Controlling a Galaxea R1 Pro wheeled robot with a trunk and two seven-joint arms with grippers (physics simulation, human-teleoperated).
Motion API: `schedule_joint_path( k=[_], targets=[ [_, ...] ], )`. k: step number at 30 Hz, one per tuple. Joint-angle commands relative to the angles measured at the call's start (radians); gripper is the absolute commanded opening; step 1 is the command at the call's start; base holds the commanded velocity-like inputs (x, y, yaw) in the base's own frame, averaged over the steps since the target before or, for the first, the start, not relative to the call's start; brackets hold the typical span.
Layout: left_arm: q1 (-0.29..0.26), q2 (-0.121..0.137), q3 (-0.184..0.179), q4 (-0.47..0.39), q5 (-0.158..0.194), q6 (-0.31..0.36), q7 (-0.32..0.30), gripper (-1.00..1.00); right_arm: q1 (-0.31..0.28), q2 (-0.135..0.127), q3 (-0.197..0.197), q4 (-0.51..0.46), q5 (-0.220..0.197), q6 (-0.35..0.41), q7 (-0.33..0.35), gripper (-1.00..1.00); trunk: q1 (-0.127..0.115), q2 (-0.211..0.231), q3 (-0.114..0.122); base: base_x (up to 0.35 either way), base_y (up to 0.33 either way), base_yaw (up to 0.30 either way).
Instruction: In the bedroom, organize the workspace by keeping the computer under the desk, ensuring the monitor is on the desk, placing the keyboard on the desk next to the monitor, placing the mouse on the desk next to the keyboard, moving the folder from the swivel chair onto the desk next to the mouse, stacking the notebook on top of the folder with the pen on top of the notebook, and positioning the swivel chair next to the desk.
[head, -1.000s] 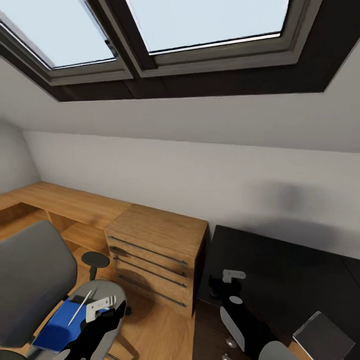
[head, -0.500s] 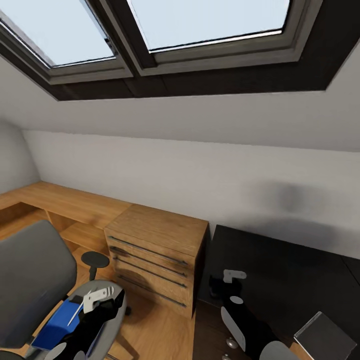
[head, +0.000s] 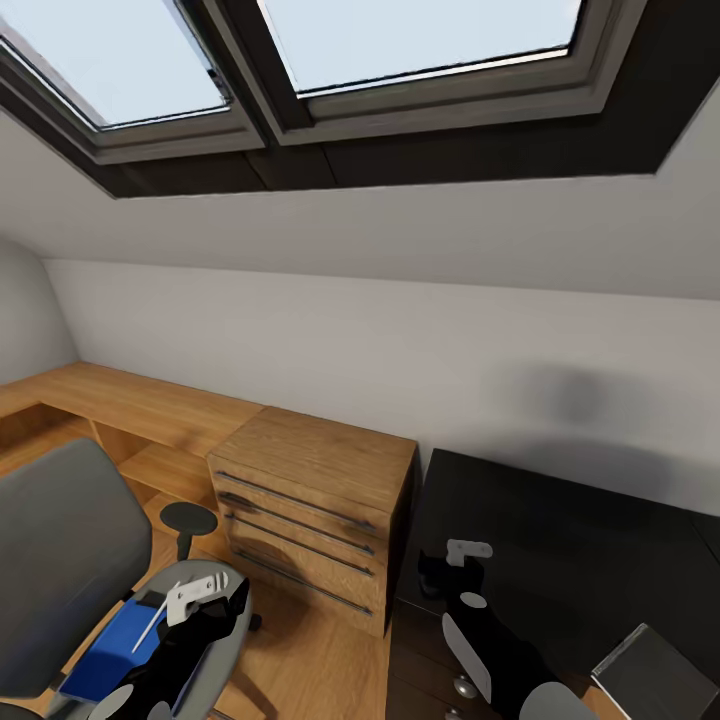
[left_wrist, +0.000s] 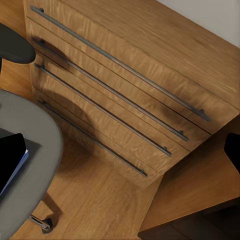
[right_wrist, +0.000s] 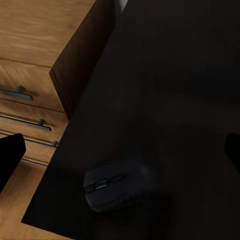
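Blue folder (head: 105, 650) half hidden under the left arm, swivel chair (head: 60, 560) edge-cropped.

No text, label, brand, number or sign can be read in any of the views. The drawer fronts (head: 300, 525) at lower centre of the head view are plain wood with bare bar handles, the blue folder (head: 110, 650) at lower left carries no lettering, and the dark mouse (right_wrist: 117, 189) in the lower middle of the right wrist view bears no legible mark.
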Motion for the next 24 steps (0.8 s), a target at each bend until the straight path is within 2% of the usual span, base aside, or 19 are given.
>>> schedule_joint_path(
  k=[1, 24],
  targets=[
    [0.000, -0.001, 0.001, -0.002, 0.011, 0.006, 0.005, 1.00, -0.001, -0.001, 0.007, -0.001, -0.009, 0.000, -0.008, 1.00, 0.004, -0.009, -0.005, 0.000, 0.000, 0.000],
    [0.000, -0.001, 0.001, -0.002, 0.009, 0.005, 0.005, 1.00, -0.001, -0.001, 0.007, 0.000, -0.009, 0.000, -0.007, 1.00, 0.093, -0.170, -0.077, 0.000, 0.000, 0.000]
  ],
)
